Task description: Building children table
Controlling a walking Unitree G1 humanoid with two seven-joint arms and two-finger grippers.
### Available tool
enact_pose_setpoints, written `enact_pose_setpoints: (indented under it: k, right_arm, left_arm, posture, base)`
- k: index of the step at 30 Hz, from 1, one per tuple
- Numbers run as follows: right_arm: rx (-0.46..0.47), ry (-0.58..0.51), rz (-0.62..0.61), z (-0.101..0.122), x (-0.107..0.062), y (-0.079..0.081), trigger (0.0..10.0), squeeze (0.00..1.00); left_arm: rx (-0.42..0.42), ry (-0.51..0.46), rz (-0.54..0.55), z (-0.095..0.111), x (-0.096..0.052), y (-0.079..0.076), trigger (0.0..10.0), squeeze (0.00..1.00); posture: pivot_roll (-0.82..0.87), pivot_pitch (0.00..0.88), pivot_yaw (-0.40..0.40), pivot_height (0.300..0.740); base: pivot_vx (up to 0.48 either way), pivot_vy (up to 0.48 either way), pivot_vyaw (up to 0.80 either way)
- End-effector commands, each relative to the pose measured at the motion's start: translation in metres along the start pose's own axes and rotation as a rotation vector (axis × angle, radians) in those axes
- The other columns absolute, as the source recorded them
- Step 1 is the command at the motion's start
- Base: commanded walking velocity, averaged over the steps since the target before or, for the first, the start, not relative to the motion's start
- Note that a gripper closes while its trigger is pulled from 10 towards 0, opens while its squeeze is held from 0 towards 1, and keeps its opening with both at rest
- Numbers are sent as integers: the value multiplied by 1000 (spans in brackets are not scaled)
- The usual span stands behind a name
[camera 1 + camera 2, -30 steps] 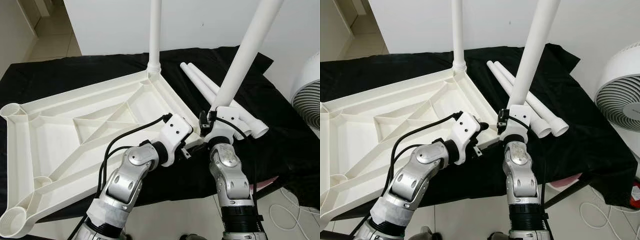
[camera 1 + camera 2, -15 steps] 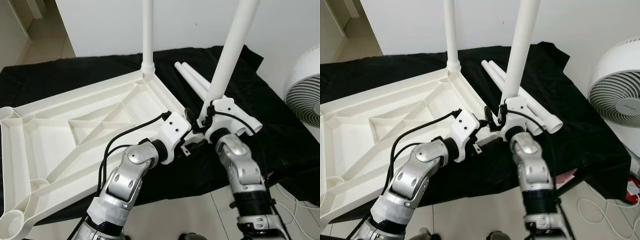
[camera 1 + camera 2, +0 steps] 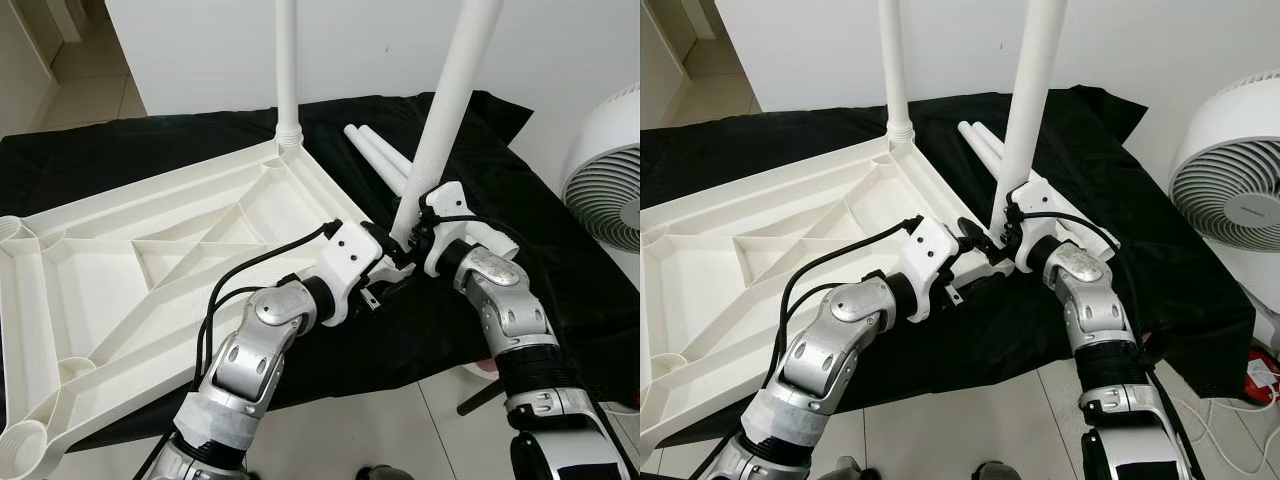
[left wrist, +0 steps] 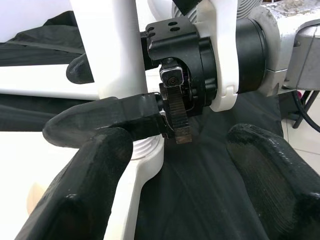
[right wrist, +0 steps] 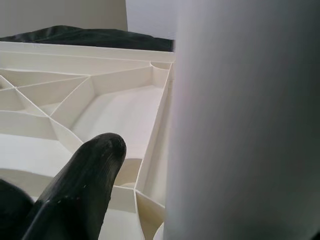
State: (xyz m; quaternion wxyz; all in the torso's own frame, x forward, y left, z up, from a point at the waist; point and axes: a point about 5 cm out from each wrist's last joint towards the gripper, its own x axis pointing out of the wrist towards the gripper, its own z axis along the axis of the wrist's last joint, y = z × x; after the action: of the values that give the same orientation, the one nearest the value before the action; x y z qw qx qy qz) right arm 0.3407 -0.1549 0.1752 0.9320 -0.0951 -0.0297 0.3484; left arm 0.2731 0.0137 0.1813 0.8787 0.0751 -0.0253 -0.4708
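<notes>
In the lower centre of the head view the left gripper [image 3: 385,262] reaches to the near right corner of the upturned white plastic table top with moulded ribs [image 3: 150,265]. Its black fingers [image 4: 92,190] stand apart with only black cloth between them, so it holds nothing. It waits just beside the corner socket [image 4: 145,150], probably to steady that corner.

Just right of it, at the centre of the frame, the right gripper [image 3: 415,240] is open around the lower end of a long white plastic leg tube [image 3: 450,100]. The tube stands nearly upright with a small tilt, and its threaded foot sits at the socket. I judge this is the step of seating or screwing in the second leg, so the gripper is low, near the joint.

Further away, right of centre, two spare white leg tubes [image 3: 375,155] lie side by side on the black cloth-covered surface [image 3: 540,210], ready for the other corners.

At the top centre, one slim white leg [image 3: 287,60] is already standing upright in the far corner of the top. At the right edge a white round fan [image 3: 610,170] stands apart.
</notes>
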Motion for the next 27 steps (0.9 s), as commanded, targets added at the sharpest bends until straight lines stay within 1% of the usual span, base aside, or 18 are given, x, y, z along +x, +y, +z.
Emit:
enact_pose_setpoints:
  k: [1, 2, 3, 5, 7, 8, 9, 14, 15, 18, 20, 22, 24, 25, 27]
  right_arm:
    - [9, 41, 82, -11, 3, 8, 2039, 0]
    - [9, 41, 82, -11, 3, 8, 2039, 0]
    - [10, 47, 83, -13, 2, 6, 0, 0]
    - [16, 54, 78, -15, 1, 5, 0, 0]
    - [45, 65, 51, -18, -1, 2, 0, 0]
    - [45, 65, 51, -18, -1, 2, 0, 0]
    - [66, 71, 25, -19, 0, 1, 0, 0]
    - [75, 75, 2, -19, 0, 1, 0, 0]
    - [78, 82, -27, -19, 1, 3, 0, 0]
    - [86, 87, -51, -19, 1, 5, 0, 0]
    - [108, 85, -111, -18, 4, 11, 0, 0]
    - [147, 81, -197, -17, 5, 17, 0, 0]
    - [147, 81, -197, -17, 5, 17, 0, 0]
    - [159, 83, -232, -17, 5, 19, 0, 0]
    - [159, 83, -232, -17, 5, 19, 0, 0]
  left_arm:
    - [5, 11, 116, 0, -1, 7, 10000, 0]
    - [5, 11, 116, 0, -1, 7, 10000, 0]
    - [5, 12, 117, 0, -1, 7, 10000, 0]
    - [5, 12, 118, 0, -1, 7, 10000, 0]
    - [4, 14, 118, 0, -2, 7, 10000, 0]
    - [4, 14, 118, 0, -2, 7, 10000, 0]
    - [3, 14, 117, -1, -2, 7, 10000, 0]
    - [3, 14, 115, -1, -2, 7, 10000, 0]
    - [2, 14, 114, -1, -2, 6, 10000, 0]
    - [2, 13, 112, -1, -2, 6, 10000, 0]
    - [0, 12, 109, -1, -1, 5, 10000, 0]
    - [-4, 10, 107, -1, 0, 4, 10000, 0]
    - [-4, 10, 107, -1, 0, 4, 10000, 0]
    - [-6, 8, 106, -1, 1, 3, 10000, 0]
    - [-6, 8, 106, -1, 1, 3, 10000, 0]
  posture:
    - [-94, 70, 39, 740]
    - [-94, 70, 39, 740]
    - [-94, 70, 39, 740]
    - [-92, 72, 40, 740]
    - [-93, 73, 41, 740]
    - [-93, 73, 41, 740]
    - [-95, 73, 42, 740]
    - [-95, 73, 42, 740]
    - [-101, 75, 42, 740]
    - [-104, 75, 42, 740]
    - [-108, 76, 40, 740]
    - [-112, 76, 34, 740]
    - [-112, 76, 34, 740]
    - [-112, 76, 34, 740]
    - [-112, 76, 34, 740]
  base:
    - [0, 0, 0]
    - [0, 0, 0]
    - [0, 0, 0]
    - [0, 0, 0]
    - [0, 0, 0]
    - [0, 0, 0]
    - [0, 0, 0]
    - [0, 0, 0]
    - [0, 0, 0]
    - [0, 0, 0]
    - [0, 0, 0]
    - [0, 0, 0]
    - [0, 0, 0]
    - [0, 0, 0]
    - [0, 0, 0]
